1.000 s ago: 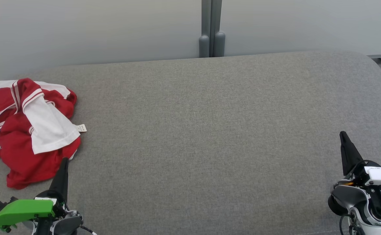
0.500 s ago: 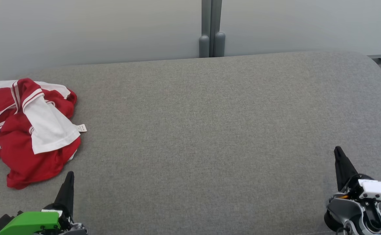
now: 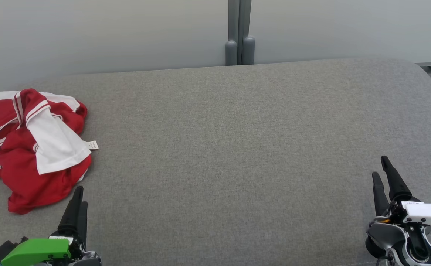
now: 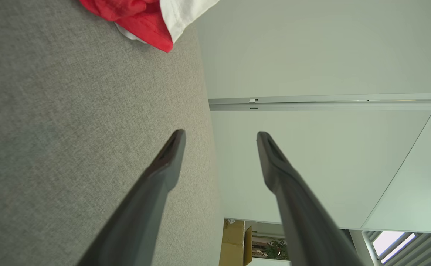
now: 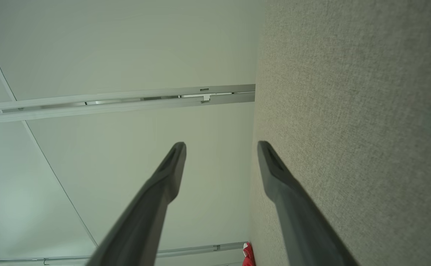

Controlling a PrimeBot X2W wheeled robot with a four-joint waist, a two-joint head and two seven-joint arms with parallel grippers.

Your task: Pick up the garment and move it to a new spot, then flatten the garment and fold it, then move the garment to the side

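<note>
At the tabletop's [image 3: 219, 147] left edge the bunched garment [image 3: 34, 155] could slide off if snagged loosely; left tool [image 3: 81, 195] and right tool [image 3: 380, 166] both spread.

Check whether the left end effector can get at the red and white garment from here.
Probably yes. The left end effector sits open near the crumpled garment, with bare grey fabric surface between them and nothing in the way.
</note>
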